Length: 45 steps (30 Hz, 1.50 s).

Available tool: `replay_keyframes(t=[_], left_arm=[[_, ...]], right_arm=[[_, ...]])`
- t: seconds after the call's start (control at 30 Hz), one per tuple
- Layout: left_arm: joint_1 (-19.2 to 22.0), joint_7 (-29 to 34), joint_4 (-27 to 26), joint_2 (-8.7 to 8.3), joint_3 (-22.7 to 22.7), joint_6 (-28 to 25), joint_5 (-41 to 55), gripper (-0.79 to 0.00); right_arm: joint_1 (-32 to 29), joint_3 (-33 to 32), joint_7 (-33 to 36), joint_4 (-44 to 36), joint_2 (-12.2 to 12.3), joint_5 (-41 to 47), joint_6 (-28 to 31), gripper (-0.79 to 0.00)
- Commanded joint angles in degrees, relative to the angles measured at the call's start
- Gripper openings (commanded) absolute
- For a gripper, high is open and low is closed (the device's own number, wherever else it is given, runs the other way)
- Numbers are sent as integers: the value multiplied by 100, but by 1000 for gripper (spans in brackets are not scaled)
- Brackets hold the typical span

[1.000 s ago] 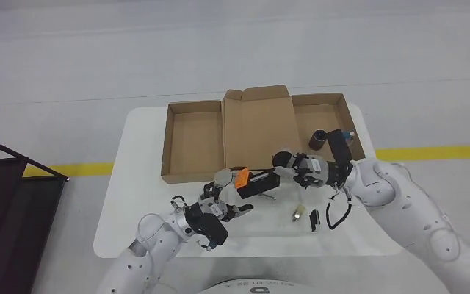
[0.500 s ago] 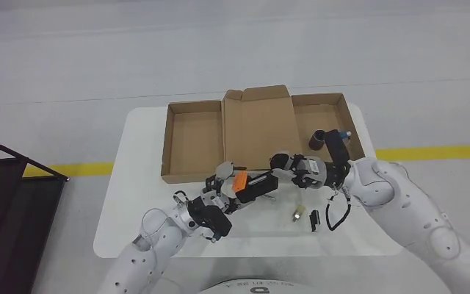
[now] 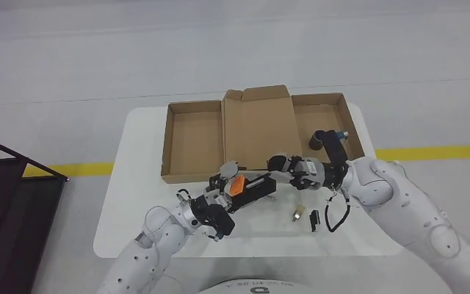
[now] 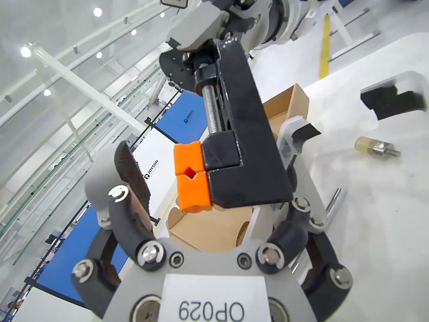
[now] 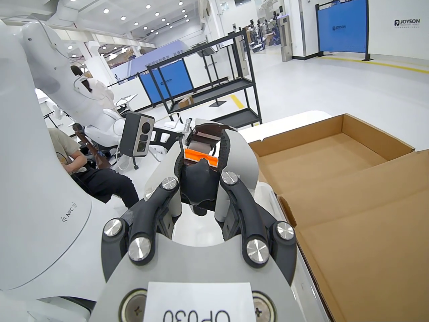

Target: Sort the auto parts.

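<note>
Looking at a white table with a cardboard box along the back. Got the left gripper spread wide around the orange end of the black part, the right gripper already clamped tight on its other end, with a small cylinder on the table near that gripper.

The right tool hides one end of the black part; the left tool half covers a metal rod.

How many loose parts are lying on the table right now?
3: a pale cylinder, a black piece beside it, a metal rod by the left tool. Others may be hidden.
</note>
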<state>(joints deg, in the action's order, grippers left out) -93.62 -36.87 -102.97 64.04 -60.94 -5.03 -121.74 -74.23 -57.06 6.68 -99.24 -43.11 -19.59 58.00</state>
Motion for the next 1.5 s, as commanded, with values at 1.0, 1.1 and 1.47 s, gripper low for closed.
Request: replay_keyframes(t=[1.0,1.1,1.47], left_arm=[[-308,634,-242,-222,-1412,639,-299,-785],[69,1319,69,-206,-1596,614,-331,-785],[1631,3293,1681,-26,-1012,-374,-680,-785]], right_arm=[[55,110,-15,-84,143,856,0,0],[55,110,-15,-84,143,856,0,0],[55,110,-15,-84,143,856,0,0]])
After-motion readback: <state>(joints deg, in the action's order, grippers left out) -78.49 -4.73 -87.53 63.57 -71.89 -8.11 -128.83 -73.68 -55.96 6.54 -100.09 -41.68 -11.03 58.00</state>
